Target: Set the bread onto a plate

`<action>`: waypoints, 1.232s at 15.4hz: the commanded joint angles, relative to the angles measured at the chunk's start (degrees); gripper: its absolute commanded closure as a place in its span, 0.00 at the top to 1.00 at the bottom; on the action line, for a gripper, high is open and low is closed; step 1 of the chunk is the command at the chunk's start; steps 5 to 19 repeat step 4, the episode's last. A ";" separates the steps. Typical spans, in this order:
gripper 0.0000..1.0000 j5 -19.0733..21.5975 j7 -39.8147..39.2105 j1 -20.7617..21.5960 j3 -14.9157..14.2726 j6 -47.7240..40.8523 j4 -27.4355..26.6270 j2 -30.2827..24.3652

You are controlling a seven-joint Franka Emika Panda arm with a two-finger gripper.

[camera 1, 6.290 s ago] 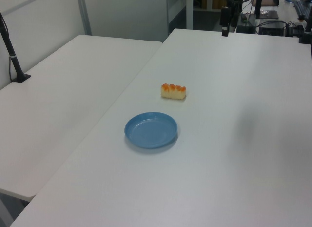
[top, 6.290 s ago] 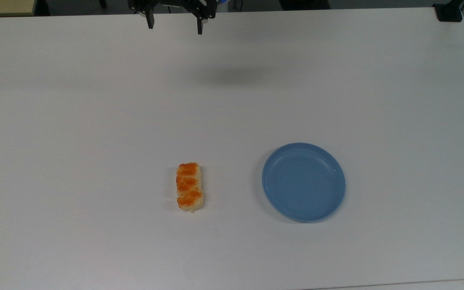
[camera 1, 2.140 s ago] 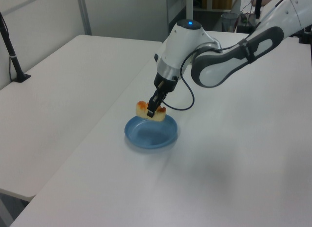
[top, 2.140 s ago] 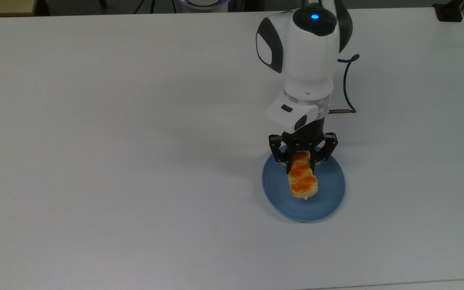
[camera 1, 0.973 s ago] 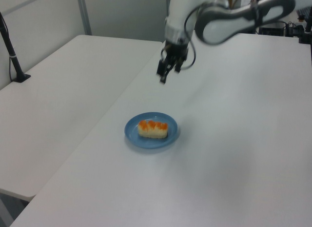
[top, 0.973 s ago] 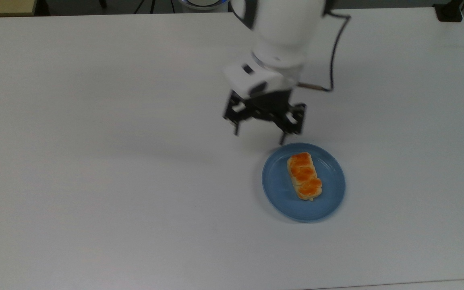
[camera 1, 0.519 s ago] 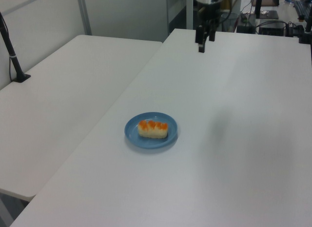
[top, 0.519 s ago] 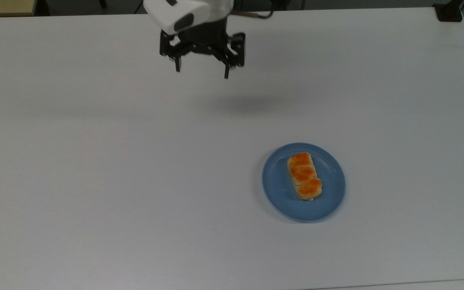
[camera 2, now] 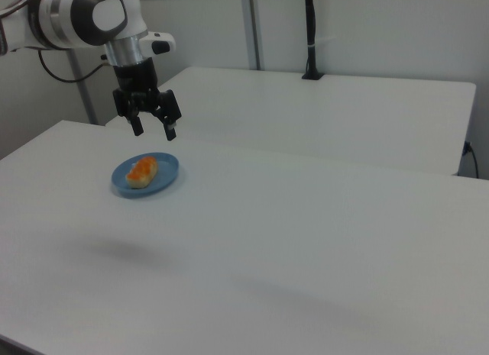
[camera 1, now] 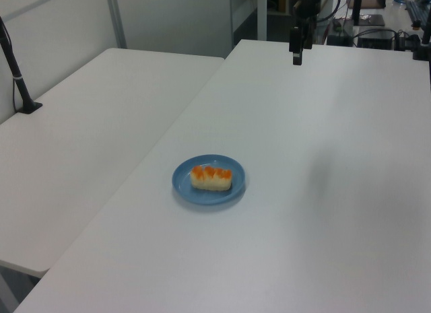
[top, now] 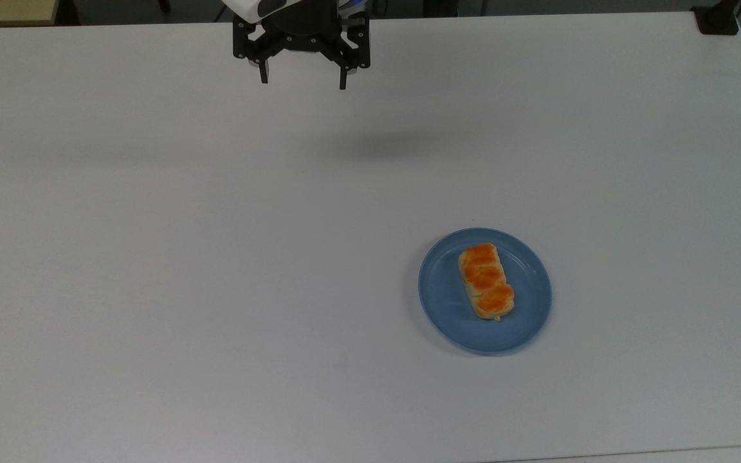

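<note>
The bread (top: 486, 281) lies on the plate (top: 525, 321), lower right of the top view. The pincer (top: 301, 81) hangs spread and empty at the upper edge, seemingly well above the table (top: 152, 257).

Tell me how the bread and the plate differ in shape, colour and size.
The bread is oblong, the plate round. The bread is beige with orange-brown bumps, the plate plain light blue. The bread is much smaller and lies inside the plate's rim. Both sit still on the white table.
</note>
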 commanded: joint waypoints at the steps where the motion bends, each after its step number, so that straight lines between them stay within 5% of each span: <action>1: 1.00 2.24 -1.93 2.93 -3.26 -0.11 -2.38 -2.39; 19: 1.00 2.60 -1.58 3.11 -3.62 -0.72 -2.38 -2.39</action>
